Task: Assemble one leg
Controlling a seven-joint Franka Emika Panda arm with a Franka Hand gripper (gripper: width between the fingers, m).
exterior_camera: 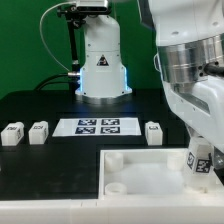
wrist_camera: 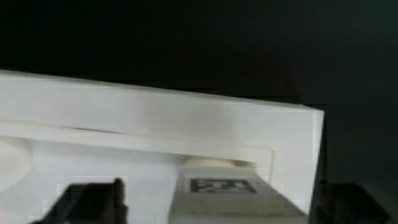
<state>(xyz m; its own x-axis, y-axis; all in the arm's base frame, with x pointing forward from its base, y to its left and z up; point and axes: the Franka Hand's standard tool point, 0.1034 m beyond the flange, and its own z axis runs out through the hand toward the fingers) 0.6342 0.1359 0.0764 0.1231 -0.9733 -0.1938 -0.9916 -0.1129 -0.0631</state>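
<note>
Exterior view, pincer above the white tray's right corner, bare desk toward the left, leg upright between its fingers, grip cannot be told

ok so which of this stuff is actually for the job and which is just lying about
job in hand: leg at the pincer; white tray
lying about: three loose legs; marker board

Black table, green backdrop (lit room).
</note>
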